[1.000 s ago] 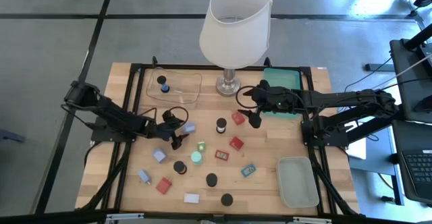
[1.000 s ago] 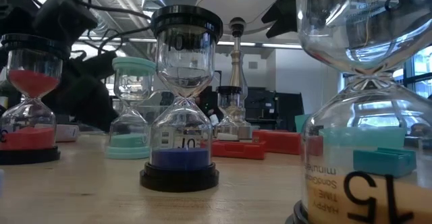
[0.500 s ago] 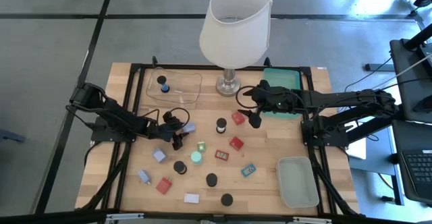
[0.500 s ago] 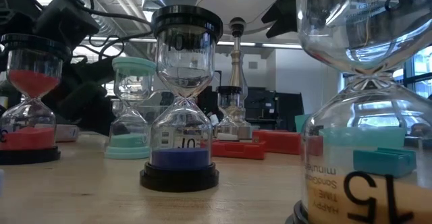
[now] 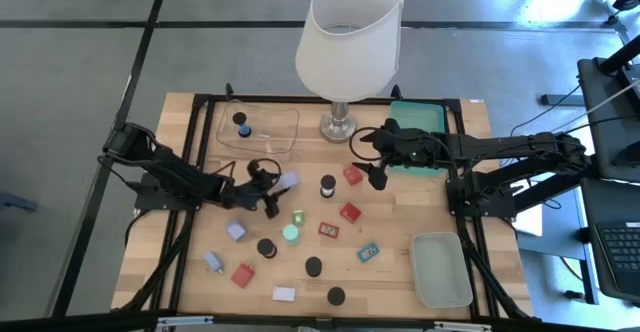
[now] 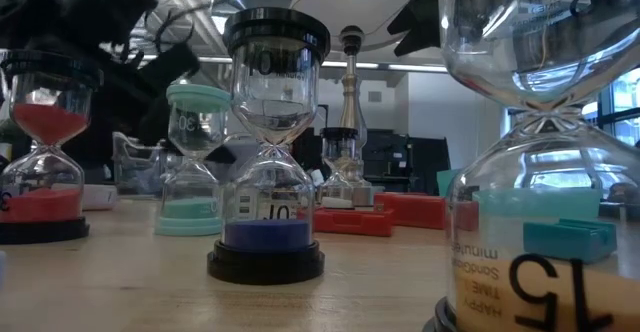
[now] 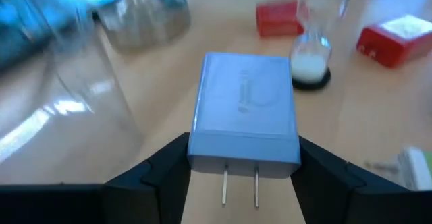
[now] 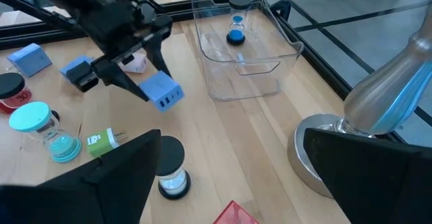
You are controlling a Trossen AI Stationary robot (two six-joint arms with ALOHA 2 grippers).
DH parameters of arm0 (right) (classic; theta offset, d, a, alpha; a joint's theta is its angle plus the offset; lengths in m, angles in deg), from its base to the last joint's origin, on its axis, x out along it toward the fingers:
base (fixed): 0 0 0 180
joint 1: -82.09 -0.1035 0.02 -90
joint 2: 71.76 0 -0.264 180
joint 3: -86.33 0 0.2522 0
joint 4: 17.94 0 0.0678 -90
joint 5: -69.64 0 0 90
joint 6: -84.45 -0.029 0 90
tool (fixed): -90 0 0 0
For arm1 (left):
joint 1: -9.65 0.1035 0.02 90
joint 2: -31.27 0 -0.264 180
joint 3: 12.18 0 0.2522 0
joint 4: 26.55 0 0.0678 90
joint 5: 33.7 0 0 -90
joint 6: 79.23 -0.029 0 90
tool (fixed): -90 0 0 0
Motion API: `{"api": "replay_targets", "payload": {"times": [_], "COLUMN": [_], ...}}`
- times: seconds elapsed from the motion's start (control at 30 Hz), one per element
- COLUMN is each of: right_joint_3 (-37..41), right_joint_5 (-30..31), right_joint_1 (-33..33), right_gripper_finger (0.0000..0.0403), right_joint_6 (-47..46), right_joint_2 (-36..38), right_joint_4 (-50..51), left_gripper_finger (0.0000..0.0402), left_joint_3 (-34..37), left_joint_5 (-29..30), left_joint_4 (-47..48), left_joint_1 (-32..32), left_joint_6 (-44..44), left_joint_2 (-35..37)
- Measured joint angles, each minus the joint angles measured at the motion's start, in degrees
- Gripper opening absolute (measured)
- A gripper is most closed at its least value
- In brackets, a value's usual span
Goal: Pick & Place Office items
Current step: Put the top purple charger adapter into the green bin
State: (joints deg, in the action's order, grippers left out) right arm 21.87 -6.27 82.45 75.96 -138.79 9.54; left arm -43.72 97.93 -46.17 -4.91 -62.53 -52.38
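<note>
— What's the left pincer (image 7: 243,177) got?

— A lavender plug adapter (image 7: 244,109) — a small boxy block with two metal prongs. The fingers are clamped on its two side faces near the prong end, and in the right wrist view it hangs clear of the desk (image 5: 390,272), lifted just beside the clear tray (image 5: 258,130).

— How should it handle?

— Light and rigid, I'd judge: hard plastic shell, nothing to crush. The sides look smooth, so it could pivot or slip if the hold is shallow. The flat sides are the sensible place to hold it; the prongs are thin and would twist.

— And the rest of the pieces?

— Scattered on the wood — small sand timers such as the white-sand one (image 5: 328,186), red blocks (image 5: 349,213), a teal-capped timer (image 5: 290,234). One blue-sand timer (image 5: 241,124) already stands in the clear tray.

— The right pincer (image 5: 377,177)?

— Spread wide and empty, waiting near the lamp base (image 5: 338,126) by the green tray (image 5: 418,122).

— What's changed over the last second?

— The left fingers were wide around the adapter on the desk; they have since closed on it and raised it, shifting a little toward the clear tray. The right arm hasn't moved.
</note>
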Motion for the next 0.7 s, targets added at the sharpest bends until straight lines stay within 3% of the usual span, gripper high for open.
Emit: {"api": "replay_targets", "payload": {"times": [0.4,0.7], "right_joint_3": [0.0,0.0], "right_joint_5": [0.0,-0.2], "right_joint_1": [0.0,-0.1], "right_gripper_finger": [0.0365,0.0365], "right_joint_6": [0.0,-9.1], "right_joint_2": [0.0,-0.1], "right_joint_4": [0.0,-3.2], "left_gripper_finger": [0.0206,0.0206], "left_joint_3": [-11.7,-15.4], "left_joint_5": [15.8,20.4], "left_joint_4": [-0.2,0.0], "left_joint_1": [-3.8,-4.2], "left_joint_6": [-23.8,-30.3], "left_joint_2": [0.0,0.0]}}
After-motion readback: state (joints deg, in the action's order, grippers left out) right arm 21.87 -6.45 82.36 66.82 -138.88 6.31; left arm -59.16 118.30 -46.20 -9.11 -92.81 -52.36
